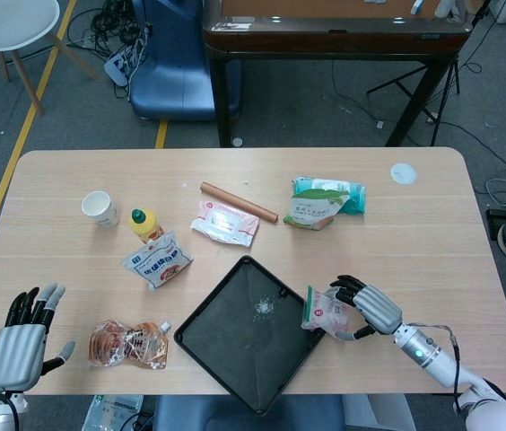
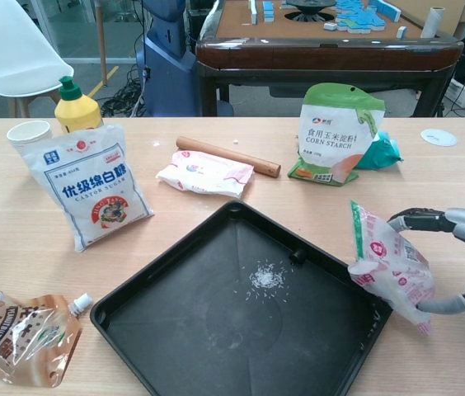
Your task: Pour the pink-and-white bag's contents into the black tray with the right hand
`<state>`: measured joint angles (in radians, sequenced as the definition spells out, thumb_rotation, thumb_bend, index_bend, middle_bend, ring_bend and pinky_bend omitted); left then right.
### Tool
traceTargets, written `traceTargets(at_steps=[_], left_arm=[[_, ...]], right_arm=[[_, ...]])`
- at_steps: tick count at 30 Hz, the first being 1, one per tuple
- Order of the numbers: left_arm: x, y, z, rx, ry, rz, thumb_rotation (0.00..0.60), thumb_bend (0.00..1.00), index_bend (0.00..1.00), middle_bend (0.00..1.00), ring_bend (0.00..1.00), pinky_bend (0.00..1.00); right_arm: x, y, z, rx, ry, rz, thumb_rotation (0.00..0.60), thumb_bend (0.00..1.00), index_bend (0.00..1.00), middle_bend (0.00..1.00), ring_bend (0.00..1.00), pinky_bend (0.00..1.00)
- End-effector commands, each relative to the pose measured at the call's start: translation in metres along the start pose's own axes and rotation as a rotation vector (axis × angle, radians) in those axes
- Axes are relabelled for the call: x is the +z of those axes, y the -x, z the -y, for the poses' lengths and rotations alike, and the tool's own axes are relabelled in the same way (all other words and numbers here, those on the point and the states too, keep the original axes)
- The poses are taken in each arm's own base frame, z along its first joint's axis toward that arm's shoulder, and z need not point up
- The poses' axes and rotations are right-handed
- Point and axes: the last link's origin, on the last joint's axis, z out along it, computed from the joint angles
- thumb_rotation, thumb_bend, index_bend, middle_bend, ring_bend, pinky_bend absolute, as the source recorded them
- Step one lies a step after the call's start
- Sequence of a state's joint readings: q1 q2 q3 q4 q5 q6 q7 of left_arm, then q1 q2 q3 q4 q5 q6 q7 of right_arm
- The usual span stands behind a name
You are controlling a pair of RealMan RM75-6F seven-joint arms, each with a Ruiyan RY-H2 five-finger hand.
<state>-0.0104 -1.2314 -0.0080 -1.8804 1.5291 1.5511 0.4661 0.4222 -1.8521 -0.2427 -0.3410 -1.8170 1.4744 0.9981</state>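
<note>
My right hand grips a pink-and-white bag at the right edge of the black tray. The bag is tilted, its green-edged top leaning toward the tray and its lower end out over the table. A small patch of white grains lies near the tray's middle. My left hand hangs open at the table's front left corner, holding nothing; the chest view does not show it.
Behind the tray lie a second pink-and-white packet, a wooden rolling pin, and a corn starch bag. A sugar bag, yellow bottle, paper cup and snack pouch occupy the left.
</note>
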Motion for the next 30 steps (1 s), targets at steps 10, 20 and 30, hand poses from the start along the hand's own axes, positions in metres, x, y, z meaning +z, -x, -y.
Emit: traceTargets(at_steps=[10,20,30], left_arm=[[0.001,0.001,-0.001,0.001,0.006,0.002,0.600,0.20,0.10,0.10,0.00,0.03],[0.001,0.001,-0.001,0.000,0.006,0.006,0.600,0.20,0.10,0.10,0.00,0.03],[0.002,0.001,-0.002,-0.004,0.011,0.005,0.600,0.20,0.10,0.10,0.00,0.03]], right_arm=[[-0.002,-0.003,-0.005,-0.049,0.024,0.010,0.600,0.07,0.11,0.17,0.07,0.00],[-0.007,-0.009,-0.011,-0.094,0.059,0.011,0.600,0.04,0.00,0.11,0.03,0.00],[-0.012,-0.022,-0.009,-0.118,0.051,-0.025,0.600,0.04,0.00,0.11,0.03,0.00]])
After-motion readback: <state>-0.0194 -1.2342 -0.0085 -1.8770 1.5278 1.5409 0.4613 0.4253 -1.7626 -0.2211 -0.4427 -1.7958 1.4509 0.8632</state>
